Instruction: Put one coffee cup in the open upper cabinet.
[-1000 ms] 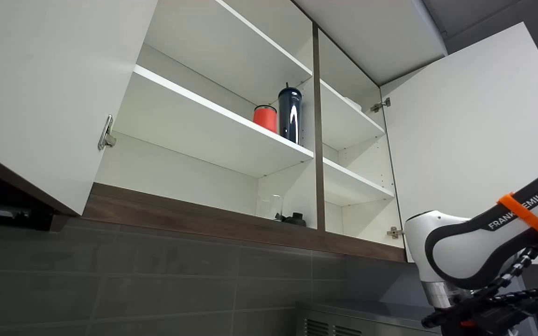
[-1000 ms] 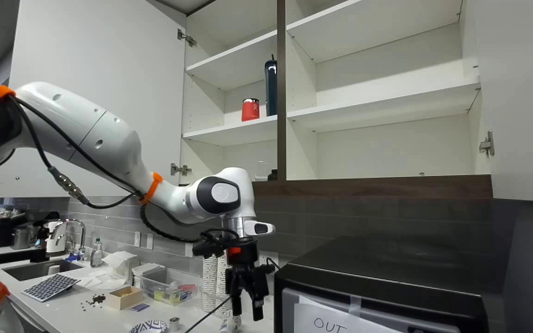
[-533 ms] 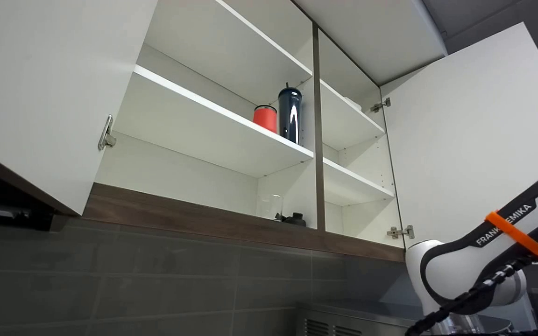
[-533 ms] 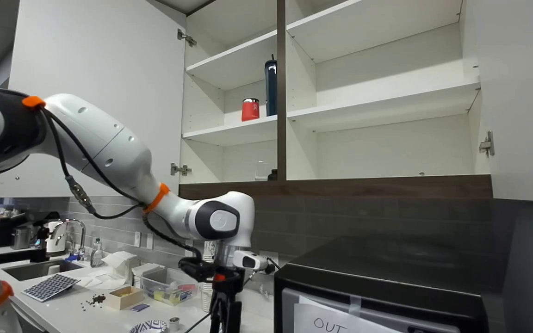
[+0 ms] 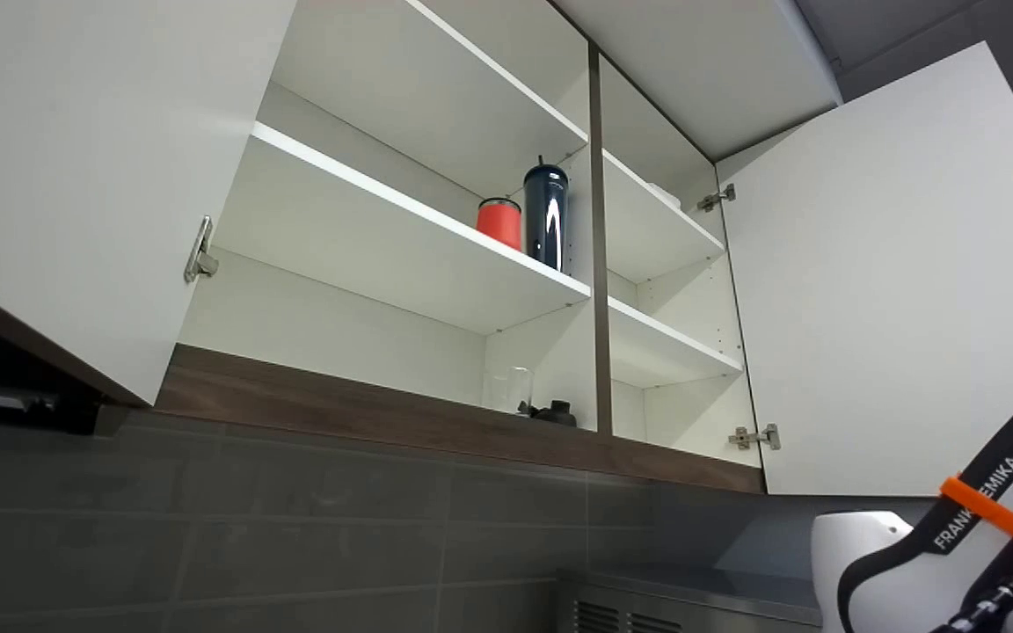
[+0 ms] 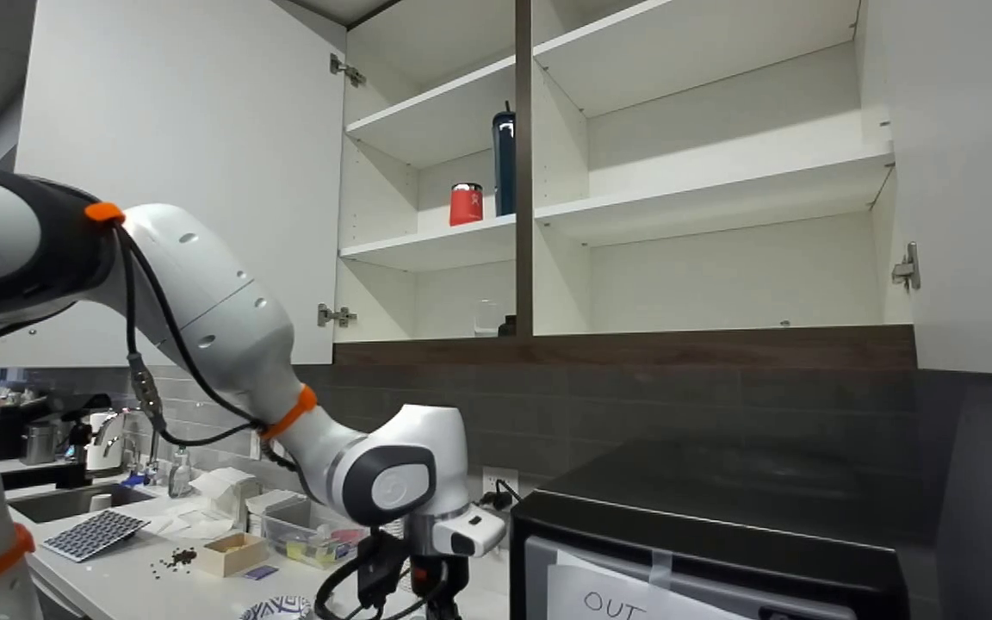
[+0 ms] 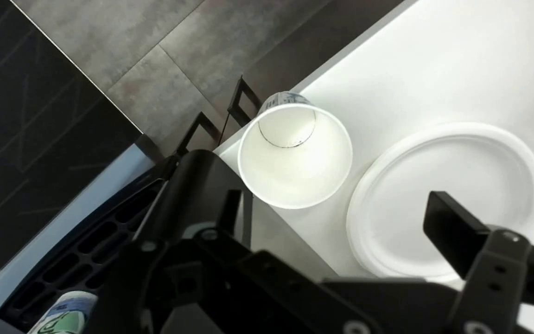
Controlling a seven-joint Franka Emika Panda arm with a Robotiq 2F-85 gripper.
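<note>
One white coffee cup [image 7: 295,157] stands mouth-up, white counter [image 7: 494,60] under it, plate [image 7: 415,181] just beside it, empty gripper [image 7: 334,204] nr it w/ jaws wide in wrist view, prob. for a grasp. In an exterior view, upper cabinet [image 5: 454,272] stands open, prob. to admit it. Arm [image 6: 229,327] is bent low in an exterior view, prob. to reach it, amid grey tile [image 6: 677,413] & sink [image 6: 61,508].

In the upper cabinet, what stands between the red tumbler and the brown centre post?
The tall dark blue bottle; both exterior views show it in the upper cabinet, between the red tumbler and the brown centre post.
</note>
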